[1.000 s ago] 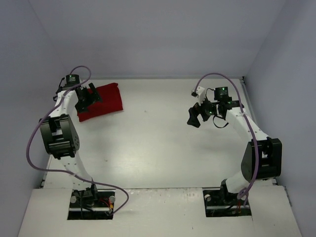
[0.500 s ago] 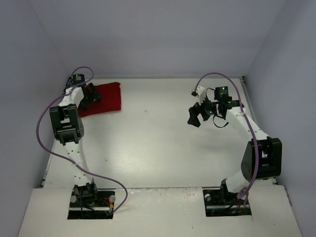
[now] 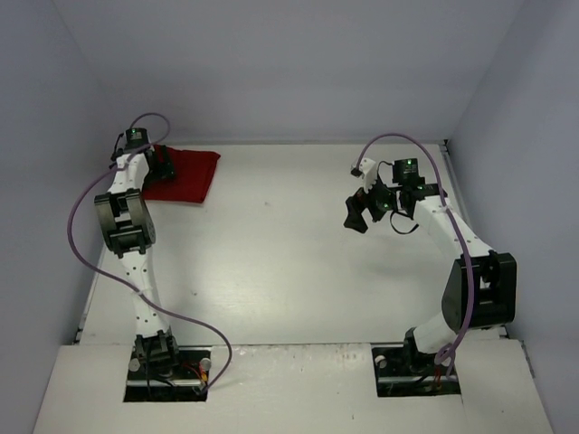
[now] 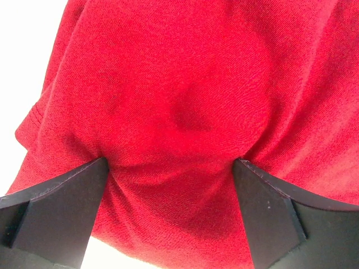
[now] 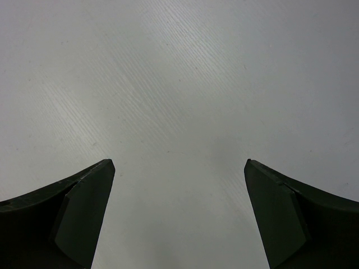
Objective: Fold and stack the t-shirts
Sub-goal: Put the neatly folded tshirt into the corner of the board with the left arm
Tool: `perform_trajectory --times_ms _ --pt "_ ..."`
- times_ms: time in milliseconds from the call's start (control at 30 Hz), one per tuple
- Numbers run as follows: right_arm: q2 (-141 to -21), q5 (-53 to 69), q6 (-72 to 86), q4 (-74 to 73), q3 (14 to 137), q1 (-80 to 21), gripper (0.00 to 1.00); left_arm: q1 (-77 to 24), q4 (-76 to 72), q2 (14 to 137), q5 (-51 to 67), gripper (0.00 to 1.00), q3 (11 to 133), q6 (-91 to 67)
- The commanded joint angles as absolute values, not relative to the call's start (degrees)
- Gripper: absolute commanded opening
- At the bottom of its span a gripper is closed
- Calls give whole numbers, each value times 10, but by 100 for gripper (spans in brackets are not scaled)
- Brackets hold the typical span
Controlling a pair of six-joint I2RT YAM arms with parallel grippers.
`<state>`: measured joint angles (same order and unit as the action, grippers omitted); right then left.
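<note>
Moved: the left arm has stretched further out toward 11 o'clock, and the t-shirt (image 3: 190,174) has gone with it, sliding up and left into the far corner of the table (image 3: 271,262).
Shirt shape: it was a tilted bundle a second ago and now lies flatter and squarer to the far edge.
Unmoved: the right arm holds the same pose as before.
T-shirt now: a dark red folded bundle at about 10 to 11 o'clock on the table, near the left wall and the far edge.
Left gripper (image 3: 161,165): it sits on the shirt's left part with its fingers (image 4: 67,207) spread. Their tips are sunk into the cloth, which bulges and puckers between them, and nothing is pinched.
Right gripper (image 3: 355,215): it is spread wide and empty at about 2 o'clock, over bare table and well apart from the shirt.
Meaning for the task: the folding looks done and the bundle appears to be getting pushed to its stacking spot.
Risk: dragging with pressed tips could ruck up the top layer or loosen the fold.
</note>
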<state>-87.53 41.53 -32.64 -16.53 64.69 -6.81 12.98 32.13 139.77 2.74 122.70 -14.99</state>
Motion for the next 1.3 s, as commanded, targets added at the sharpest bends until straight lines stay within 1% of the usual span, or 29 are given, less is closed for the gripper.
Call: perform_trajectory --times_ms 0,67,133,333,433,567,667,767,833,867,933,1033,1100,1167,1267 --pt "-851 421 -328 -153 651 -68 100 148 351 1355 7 91 1174 -193" --pt "-848 424 -326 -153 650 -68 100 152 329 1338 14 91 1137 -228" --pt "-847 425 -324 -153 649 -69 100 154 323 1333 17 91 1129 -248" --pt "-833 427 -322 -155 656 -69 100 147 320 1321 24 91 1162 -225" --pt "-820 425 -315 -156 672 -69 100 133 326 1277 44 91 1199 -187" --pt "-805 405 -292 -155 707 -69 100 95 364 1198 41 91 1275 -82" --pt "-796 364 -259 -154 739 -66 100 62 387 1125 26 91 1277 -22" --pt "-790 301 -213 -153 748 -43 100 25 398 1035 5 91 1212 18" --pt "-784 284 -193 -151 732 -18 100 12 397 963 5 91 1116 16" --pt "-778 270 -177 -148 716 -1 100 7 398 946 6 91 1059 11" --pt "-765 248 -149 -135 677 46 100 5 395 872 26 91 963 -6" --pt "-719 193 -120 -101 608 101 100 6 381 812 38 91 843 -42" --pt "-688 180 -128 -87 560 119 100 0 361 772 28 91 767 -44" --pt "-650 175 -139 -61 497 135 100 -17 336 713 15 91 667 -46" --pt "-595 171 -151 -41 420 142 100 -32 318 663 6 91 595 -47"
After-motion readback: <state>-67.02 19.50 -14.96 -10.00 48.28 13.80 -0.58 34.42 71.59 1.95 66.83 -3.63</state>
